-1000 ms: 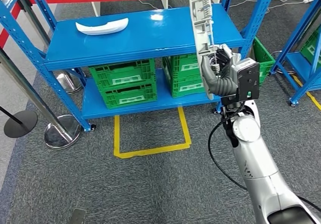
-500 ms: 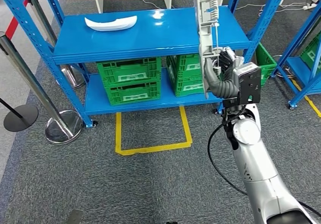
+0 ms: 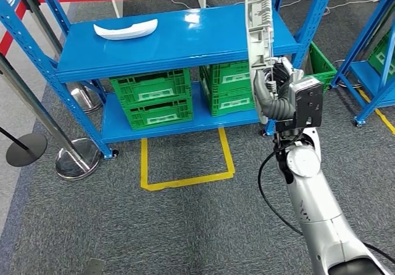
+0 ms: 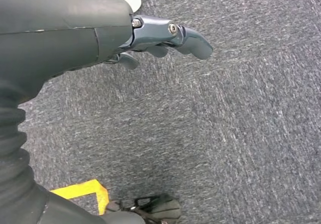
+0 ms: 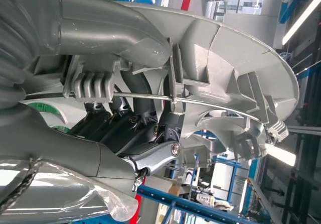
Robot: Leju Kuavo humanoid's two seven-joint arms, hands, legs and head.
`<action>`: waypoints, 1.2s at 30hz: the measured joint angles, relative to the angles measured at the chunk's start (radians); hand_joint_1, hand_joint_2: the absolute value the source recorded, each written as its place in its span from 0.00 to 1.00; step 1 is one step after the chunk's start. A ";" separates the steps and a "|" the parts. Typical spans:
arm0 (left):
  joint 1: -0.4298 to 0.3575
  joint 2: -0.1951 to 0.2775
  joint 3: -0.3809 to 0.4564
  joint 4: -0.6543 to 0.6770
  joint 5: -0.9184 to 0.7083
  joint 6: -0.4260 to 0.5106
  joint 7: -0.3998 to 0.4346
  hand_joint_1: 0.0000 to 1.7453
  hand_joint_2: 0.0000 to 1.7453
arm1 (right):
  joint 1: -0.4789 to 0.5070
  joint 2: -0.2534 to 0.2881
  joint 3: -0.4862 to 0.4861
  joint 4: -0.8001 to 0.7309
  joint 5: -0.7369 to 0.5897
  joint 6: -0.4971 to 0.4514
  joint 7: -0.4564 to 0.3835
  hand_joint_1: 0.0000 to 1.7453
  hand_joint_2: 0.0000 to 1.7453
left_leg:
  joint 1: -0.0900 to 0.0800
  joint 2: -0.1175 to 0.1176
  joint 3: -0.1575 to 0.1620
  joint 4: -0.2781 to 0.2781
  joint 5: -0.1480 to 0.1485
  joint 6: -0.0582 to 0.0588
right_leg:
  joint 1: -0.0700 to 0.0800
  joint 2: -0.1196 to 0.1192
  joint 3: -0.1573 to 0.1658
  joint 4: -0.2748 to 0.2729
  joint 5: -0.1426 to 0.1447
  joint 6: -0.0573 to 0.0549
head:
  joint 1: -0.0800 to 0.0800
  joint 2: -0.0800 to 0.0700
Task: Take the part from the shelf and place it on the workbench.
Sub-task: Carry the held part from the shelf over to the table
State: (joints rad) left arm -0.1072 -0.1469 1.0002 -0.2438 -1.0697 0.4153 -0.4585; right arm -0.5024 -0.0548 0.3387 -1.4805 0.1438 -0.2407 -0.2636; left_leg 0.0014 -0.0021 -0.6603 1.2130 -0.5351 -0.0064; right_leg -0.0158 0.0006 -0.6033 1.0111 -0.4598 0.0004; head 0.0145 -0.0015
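In front of the shelf's (image 3: 186,37) right end, my right hand (image 3: 272,93) grips the part (image 3: 259,25) upright; carrying it to the workbench remains.

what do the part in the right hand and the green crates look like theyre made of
Part, gripped by the right hand: probably moulded plastic, matte light grey, given the thin ribs and clips on its inner side.
Green crates: likely injection-moulded plastic, slightly glossy, with lattice-vented walls.
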 joint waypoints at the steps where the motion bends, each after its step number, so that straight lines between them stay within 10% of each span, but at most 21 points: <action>1: -0.001 0.001 0.000 0.000 0.000 0.000 0.000 0.00 1.00 | 0.000 0.000 -0.001 0.000 0.000 0.000 0.000 1.00 1.00 | -0.001 0.000 0.033 -0.072 0.033 0.005 | 0.000 0.000 0.000 0.001 0.000 0.000 | 0.000 0.000; 3: -0.002 0.002 0.000 0.000 0.000 0.001 0.000 0.00 1.00 | 0.000 0.001 -0.003 0.000 -0.006 0.006 -0.001 1.00 1.00 | -0.004 -0.001 0.077 -0.174 0.067 0.013 | 0.003 0.001 -0.005 0.002 0.002 0.006 | 0.001 0.000; 8: -0.001 0.002 0.000 0.000 -0.001 0.003 -0.001 0.00 1.00 | 0.001 0.003 -0.014 0.001 -0.046 0.031 0.001 1.00 1.00 | -0.002 0.000 0.081 -0.211 0.077 0.034 | 0.004 -0.001 -0.027 0.014 -0.005 0.031 | 0.003 0.000; 13: -0.001 0.001 0.000 0.000 0.000 0.005 0.000 0.00 1.00 | 0.005 0.004 -0.026 0.012 -0.085 0.058 0.008 1.00 1.00 | 0.000 0.000 0.077 -0.216 0.086 0.044 | 0.003 -0.001 -0.136 0.268 -0.118 0.044 | 0.008 0.000; 18: -0.001 -0.001 0.000 0.000 0.000 0.005 0.000 0.00 1.00 | 0.005 0.005 -0.032 0.018 -0.090 0.063 0.009 1.00 1.00 | -0.004 -0.003 0.071 -0.201 0.081 0.034 | 0.005 -0.003 -0.008 0.033 -0.011 0.035 | 0.008 0.000; 23: -0.001 0.000 0.000 0.000 0.000 0.006 0.000 0.00 1.00 | 0.006 0.009 -0.036 0.020 -0.095 0.064 0.010 1.00 1.00 | -0.006 -0.001 0.055 -0.180 0.069 0.012 | 0.002 0.001 0.003 0.004 -0.009 0.012 | 0.007 0.000; 27: -0.001 0.000 0.000 0.000 0.000 0.006 0.001 0.00 1.00 | 0.004 0.011 -0.037 0.022 -0.099 0.067 0.011 1.00 1.00 | 0.000 -0.001 -0.036 0.037 -0.048 -0.007 | -0.001 0.002 0.002 0.002 -0.005 -0.002 | 0.004 0.000; 29: -0.001 -0.001 0.000 0.000 0.000 0.006 0.003 0.00 1.00 | 0.004 0.011 -0.037 0.024 -0.101 0.068 0.011 1.00 1.00 | 0.001 -0.001 -0.066 0.109 -0.062 -0.007 | -0.001 0.004 0.001 0.003 -0.005 -0.002 | 0.004 0.000; 33: -0.002 0.000 0.000 0.000 -0.001 0.006 0.006 0.00 1.00 | 0.002 0.012 -0.037 0.026 -0.106 0.081 0.011 1.00 1.00 | -0.001 -0.008 0.040 -0.115 0.060 0.009 | 0.002 0.013 0.003 0.004 -0.005 0.000 | 0.004 0.000; 36: -0.003 0.000 0.000 0.000 -0.002 0.006 0.008 0.00 1.00 | -0.001 0.012 -0.037 0.027 -0.108 0.083 0.011 1.00 1.00 | -0.005 -0.012 0.070 -0.189 0.073 0.018 | 0.004 0.016 -0.005 0.003 0.001 0.013 | 0.004 0.000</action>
State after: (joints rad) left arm -0.1099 -0.1467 1.0002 -0.2438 -1.0712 0.4212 -0.4501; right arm -0.5037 -0.0431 0.3017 -1.4531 0.0357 -0.1579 -0.2527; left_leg -0.0032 -0.0146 -0.5899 1.0238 -0.4625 0.0116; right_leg -0.0113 0.0167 -0.6087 1.0145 -0.4584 0.0137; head 0.0190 -0.0015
